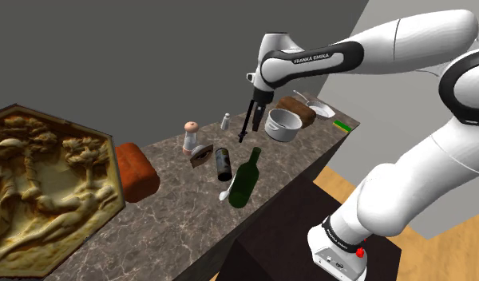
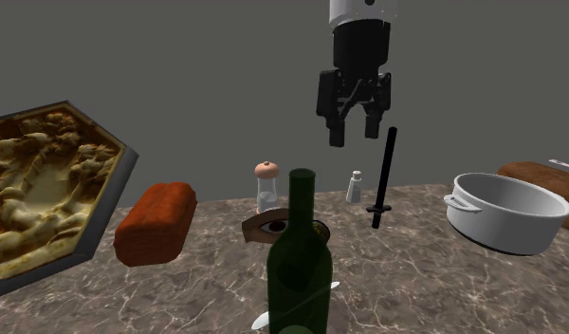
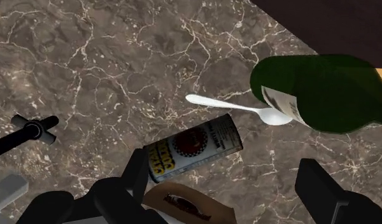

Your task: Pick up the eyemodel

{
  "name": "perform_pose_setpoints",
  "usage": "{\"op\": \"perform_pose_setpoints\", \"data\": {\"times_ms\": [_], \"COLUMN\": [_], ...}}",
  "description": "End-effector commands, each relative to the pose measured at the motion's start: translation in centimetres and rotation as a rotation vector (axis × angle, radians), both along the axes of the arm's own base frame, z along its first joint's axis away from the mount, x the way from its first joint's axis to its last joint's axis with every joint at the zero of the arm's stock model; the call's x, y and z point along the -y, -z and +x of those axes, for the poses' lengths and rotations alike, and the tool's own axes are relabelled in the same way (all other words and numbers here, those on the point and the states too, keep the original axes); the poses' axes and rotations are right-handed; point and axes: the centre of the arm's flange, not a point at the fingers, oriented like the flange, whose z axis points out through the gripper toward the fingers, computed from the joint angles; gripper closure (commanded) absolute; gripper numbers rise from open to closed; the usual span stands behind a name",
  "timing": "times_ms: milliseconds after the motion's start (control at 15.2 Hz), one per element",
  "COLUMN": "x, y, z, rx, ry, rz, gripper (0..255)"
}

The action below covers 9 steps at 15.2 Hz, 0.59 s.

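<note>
On counter [image 1: 174,215], eyemodel [image 2: 271,226] beside can [image 3: 193,147], tool [image 2: 356,138] spread

This looks like a home kitchen. A dark, veined marble counter [image 1: 174,207] runs across the middle of the shoulder view and carries cooking and table things: a grey metal pot [image 1: 283,124] with side handles, a green wine bottle [image 1: 247,180], a labelled tin can [image 3: 193,147] lying on its side, a white spoon [image 3: 234,108] and a small shaker [image 1: 225,121]. A reddish-brown loaf [image 1: 136,171] lies towards the frame's left. Plain grey walls [image 1: 150,56] stand behind, a wooden plank floor [image 1: 437,255] shows at lower right, and a carved relief panel [image 1: 46,184] fills the left edge.
</note>
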Motion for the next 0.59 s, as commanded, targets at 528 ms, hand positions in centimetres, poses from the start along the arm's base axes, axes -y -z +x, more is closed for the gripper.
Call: {"op": "perform_pose_setpoints", "data": {"times_ms": [528], "x": [-1.5], "y": [9.8], "z": [10.1], "rx": [-0.061], "ry": [-0.250], "rz": [0.006], "gripper": [0]}}
